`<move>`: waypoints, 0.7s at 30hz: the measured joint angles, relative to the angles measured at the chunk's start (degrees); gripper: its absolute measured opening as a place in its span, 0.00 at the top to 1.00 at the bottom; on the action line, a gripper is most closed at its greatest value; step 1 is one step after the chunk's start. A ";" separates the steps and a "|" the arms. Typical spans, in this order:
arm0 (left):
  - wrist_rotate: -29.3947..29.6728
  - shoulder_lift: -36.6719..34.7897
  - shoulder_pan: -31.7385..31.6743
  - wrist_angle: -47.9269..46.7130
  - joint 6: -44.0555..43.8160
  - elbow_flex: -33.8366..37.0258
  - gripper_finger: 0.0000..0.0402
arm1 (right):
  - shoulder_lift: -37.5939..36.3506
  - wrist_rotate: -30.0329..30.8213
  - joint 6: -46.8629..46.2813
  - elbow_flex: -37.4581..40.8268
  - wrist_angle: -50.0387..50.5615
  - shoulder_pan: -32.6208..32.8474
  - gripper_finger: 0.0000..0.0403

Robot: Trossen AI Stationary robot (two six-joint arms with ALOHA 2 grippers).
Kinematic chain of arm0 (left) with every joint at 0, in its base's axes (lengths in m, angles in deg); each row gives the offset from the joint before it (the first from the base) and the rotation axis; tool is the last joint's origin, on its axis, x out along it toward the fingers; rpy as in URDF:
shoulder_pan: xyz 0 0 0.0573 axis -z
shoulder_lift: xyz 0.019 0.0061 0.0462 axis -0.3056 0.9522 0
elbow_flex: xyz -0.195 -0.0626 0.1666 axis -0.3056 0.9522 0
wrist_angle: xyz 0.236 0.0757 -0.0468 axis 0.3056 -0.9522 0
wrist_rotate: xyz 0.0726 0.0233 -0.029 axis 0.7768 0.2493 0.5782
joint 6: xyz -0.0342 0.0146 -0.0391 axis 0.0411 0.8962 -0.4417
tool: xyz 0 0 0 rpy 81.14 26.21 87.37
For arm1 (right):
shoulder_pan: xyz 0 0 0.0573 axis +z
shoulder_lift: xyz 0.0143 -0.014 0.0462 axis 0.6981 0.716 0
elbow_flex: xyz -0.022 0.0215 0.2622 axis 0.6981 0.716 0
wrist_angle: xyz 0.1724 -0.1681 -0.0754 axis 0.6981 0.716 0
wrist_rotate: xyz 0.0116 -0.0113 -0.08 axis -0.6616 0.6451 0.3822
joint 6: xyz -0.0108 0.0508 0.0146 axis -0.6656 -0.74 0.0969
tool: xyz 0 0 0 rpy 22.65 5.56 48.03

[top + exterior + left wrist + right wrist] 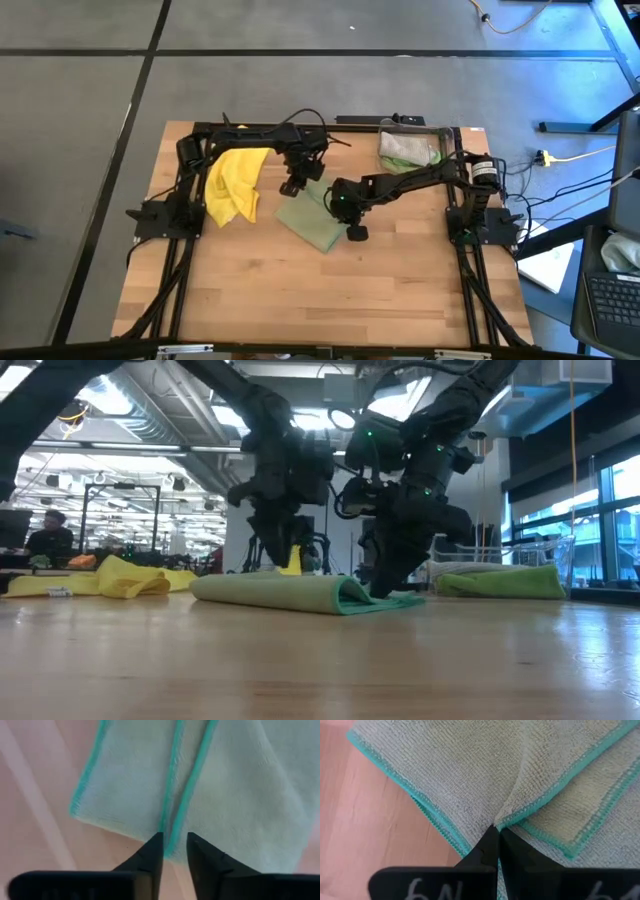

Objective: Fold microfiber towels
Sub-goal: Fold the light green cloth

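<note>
Pale green towel (300, 593) folded mid-table, low view nearest, yellow towel (233, 183) by left arm base, high view also shows bin (410, 147) w/ towels, right gripper (495, 836) pinched shut on towel edge, left gripper (174, 842) jaws slightly apart over hem, grip unclear.

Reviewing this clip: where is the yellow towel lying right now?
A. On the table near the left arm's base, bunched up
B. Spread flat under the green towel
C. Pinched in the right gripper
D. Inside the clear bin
A: the yellow towel lies crumpled on the table beside the left arm, untouched by either gripper.
</note>
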 joint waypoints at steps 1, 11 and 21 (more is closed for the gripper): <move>0.41 -0.02 0.22 0.88 0.00 -0.03 0.78 | 0.00 -0.04 0.53 0.01 -0.21 -0.02 0.98; 1.18 0.01 0.46 -0.27 -0.17 0.69 0.65 | 0.02 -0.01 2.79 0.07 -1.79 -0.04 0.98; 2.70 2.82 0.56 -2.66 -0.19 0.71 0.65 | 0.04 0.01 3.35 0.07 -3.20 -0.12 0.98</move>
